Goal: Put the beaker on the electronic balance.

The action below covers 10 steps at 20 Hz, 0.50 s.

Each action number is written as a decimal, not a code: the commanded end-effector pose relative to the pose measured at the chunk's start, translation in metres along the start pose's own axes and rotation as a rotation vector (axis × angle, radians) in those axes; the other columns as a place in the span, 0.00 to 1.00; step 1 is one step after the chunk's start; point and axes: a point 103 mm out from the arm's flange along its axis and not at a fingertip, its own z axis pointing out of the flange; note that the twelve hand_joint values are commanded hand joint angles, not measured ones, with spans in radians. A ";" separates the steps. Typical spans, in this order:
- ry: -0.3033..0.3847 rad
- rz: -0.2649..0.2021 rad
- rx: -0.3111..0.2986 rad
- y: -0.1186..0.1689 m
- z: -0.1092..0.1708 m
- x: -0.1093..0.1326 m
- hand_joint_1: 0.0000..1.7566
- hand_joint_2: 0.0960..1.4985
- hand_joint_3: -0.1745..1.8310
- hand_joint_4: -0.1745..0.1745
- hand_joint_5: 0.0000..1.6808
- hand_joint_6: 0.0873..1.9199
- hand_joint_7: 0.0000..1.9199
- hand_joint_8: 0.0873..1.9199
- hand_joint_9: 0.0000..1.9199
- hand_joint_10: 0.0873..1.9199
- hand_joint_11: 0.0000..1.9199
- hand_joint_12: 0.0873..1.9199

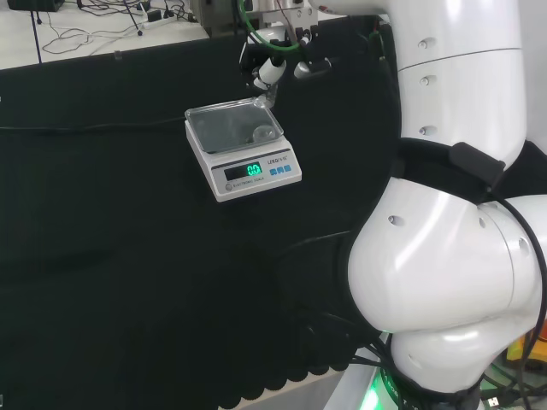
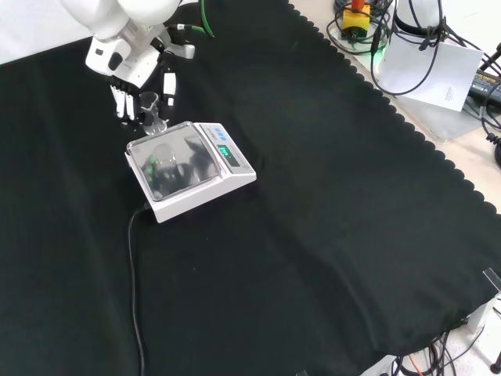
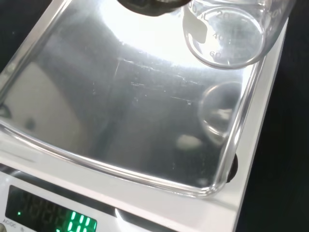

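The white electronic balance (image 1: pixel 244 149) (image 2: pixel 188 168) stands on the black cloth with a shiny steel pan (image 3: pixel 140 111) and a lit green display (image 1: pixel 254 169) (image 3: pixel 53 220). The hand (image 1: pixel 272 67) (image 2: pixel 125 94) hangs over the pan's corner farthest from the display. Its fingers (image 2: pixel 121 102) and thumb (image 2: pixel 169 86) pinch a small clear beaker (image 1: pixel 264 99) (image 2: pixel 151 110) (image 3: pixel 231 34). The beaker is upright with printed marks, looks empty, and seems just above the pan, where its reflection shows.
A black cable (image 2: pixel 133 266) runs from the balance toward the front view's lower edge. The arm's white links (image 1: pixel 444 213) fill the head view's right side. Cables and a yellow-red item (image 2: pixel 356 16) lie beyond the cloth's scalloped edge.
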 end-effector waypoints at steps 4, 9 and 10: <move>-0.010 -0.032 0.000 -0.003 0.015 0.015 0.65 0.77 0.09 0.00 0.52 0.60 0.44 0.42 0.56 0.35 0.57 0.38; -0.008 -0.054 0.011 0.009 0.016 0.027 0.65 0.77 0.09 0.00 0.52 0.59 0.44 0.42 0.56 0.35 0.57 0.37; -0.008 -0.057 0.013 0.012 0.016 0.030 0.65 0.77 0.09 0.00 0.52 0.59 0.44 0.42 0.56 0.35 0.57 0.37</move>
